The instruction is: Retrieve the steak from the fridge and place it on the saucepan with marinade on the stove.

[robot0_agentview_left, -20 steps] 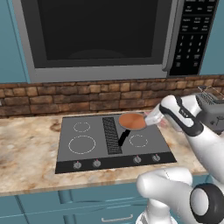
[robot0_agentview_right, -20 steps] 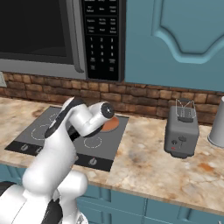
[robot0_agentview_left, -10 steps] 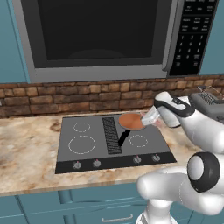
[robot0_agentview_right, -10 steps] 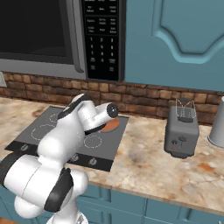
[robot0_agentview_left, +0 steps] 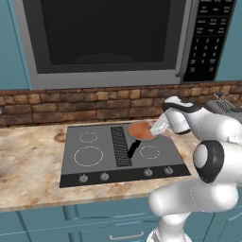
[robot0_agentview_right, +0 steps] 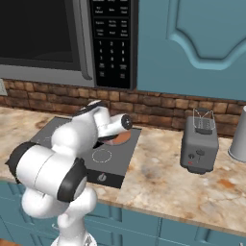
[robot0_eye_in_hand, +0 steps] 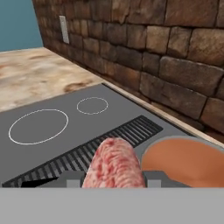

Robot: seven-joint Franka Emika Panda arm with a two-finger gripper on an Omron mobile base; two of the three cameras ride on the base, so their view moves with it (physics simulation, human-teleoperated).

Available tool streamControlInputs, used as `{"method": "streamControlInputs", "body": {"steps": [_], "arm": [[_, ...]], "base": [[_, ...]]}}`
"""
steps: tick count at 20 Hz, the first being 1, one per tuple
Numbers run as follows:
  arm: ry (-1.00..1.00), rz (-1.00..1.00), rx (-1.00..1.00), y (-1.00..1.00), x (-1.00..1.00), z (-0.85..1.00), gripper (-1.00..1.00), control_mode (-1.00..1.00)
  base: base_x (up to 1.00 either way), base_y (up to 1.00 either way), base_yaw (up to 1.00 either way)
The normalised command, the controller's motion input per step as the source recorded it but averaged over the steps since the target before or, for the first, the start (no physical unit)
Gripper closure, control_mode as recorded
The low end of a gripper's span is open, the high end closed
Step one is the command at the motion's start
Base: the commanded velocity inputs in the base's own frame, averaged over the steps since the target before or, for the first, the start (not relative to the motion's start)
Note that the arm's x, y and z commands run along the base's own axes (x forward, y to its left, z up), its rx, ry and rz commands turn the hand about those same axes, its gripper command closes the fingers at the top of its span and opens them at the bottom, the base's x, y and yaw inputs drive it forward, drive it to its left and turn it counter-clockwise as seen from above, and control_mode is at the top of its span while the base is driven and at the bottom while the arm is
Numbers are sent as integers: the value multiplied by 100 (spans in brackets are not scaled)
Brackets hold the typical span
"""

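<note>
The steak [robot0_eye_in_hand: 114, 164], a reddish-pink slab with pale marbling, sits between my fingertips [robot0_eye_in_hand: 154, 177]. My gripper [robot0_eye_in_hand: 114, 178] is shut on it. It hangs just above the stove [robot0_eye_in_hand: 52, 144], beside the black centre grille [robot0_eye_in_hand: 92, 148]. The saucepan [robot0_eye_in_hand: 183, 159], copper-brown inside, lies immediately right of the steak in the hand view. In the left base view my gripper [robot0_agentview_left: 158, 126] reaches from the right over the rim of the saucepan [robot0_agentview_left: 141, 131], whose black handle points toward the knobs. In the right base view my hand covers part of the saucepan [robot0_agentview_right: 120, 140]. The fridge is out of view.
A large microwave [robot0_agentview_left: 104, 38] hangs low over the stove [robot0_agentview_left: 94, 156]. A brick backsplash [robot0_agentview_left: 71, 106] runs behind it. Right of the stove on the counter stand a grey toaster [robot0_agentview_right: 198, 146] and a pale vessel [robot0_agentview_right: 239, 139].
My arm has folded, its elbow swinging up. The hand has stayed by the saucepan's right rim, edging slightly, with the steak still held.
</note>
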Motion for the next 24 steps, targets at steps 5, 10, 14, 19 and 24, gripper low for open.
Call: {"method": "streamControlInputs", "body": {"steps": [5,10,14,19,24], "arm": [[0,0,0,0,34,-2,100,-100],[0,0,0,0,32,-19,100,-100],[0,0,0,0,12,-15,100,-100],[0,0,0,0,1,-20,100,-100],[0,0,0,0,22,-8,100,-100]], "base": [[0,0,0],[0,0,0],[0,0,0],[0,0,0],[0,0,0]]}}
